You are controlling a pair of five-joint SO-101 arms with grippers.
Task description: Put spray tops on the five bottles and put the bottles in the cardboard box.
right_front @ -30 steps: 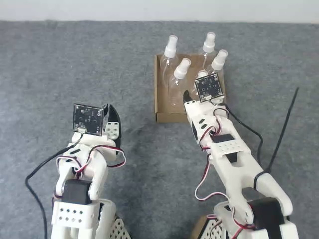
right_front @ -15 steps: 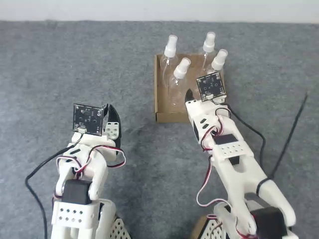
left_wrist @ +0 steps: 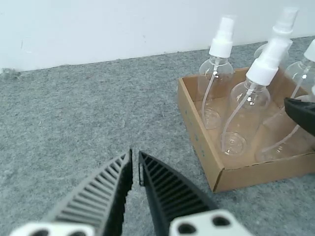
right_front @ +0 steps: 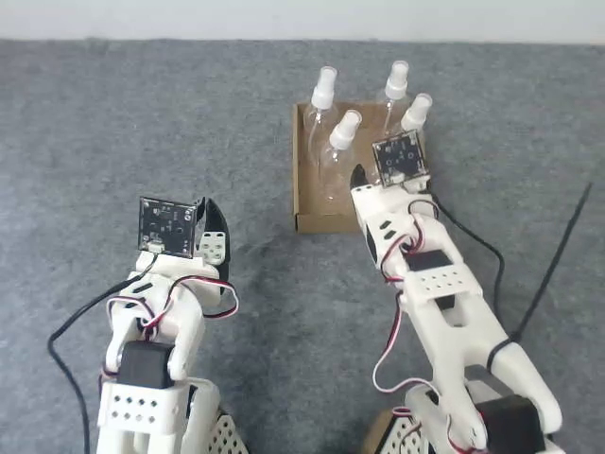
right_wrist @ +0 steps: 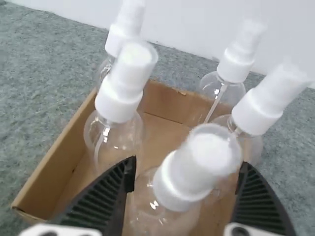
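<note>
right gripper (right_wrist: 187, 168) open, fingers either side of the near bottle (right_wrist: 194, 164), which its wrist camera covers in high view | left gripper (left_wrist: 135, 156) closed, empty, over grey carpet (right_front: 142, 123), well apart from cardboard box (right_front: 299, 180) | five clear bottles (left_wrist: 246, 108), white spray tops (right_front: 325, 87), upright in box

The left arm (right_front: 156, 322) is held folded back near its base, and the left gripper (left_wrist: 135, 156) is seen with its ribbed black jaws brought almost together, only a thin gap being left at the tips. The right arm (right_front: 440, 293) is stretched farther forward, and the right gripper (right_wrist: 187, 169) is held with its jaws spread wide apart.
</note>
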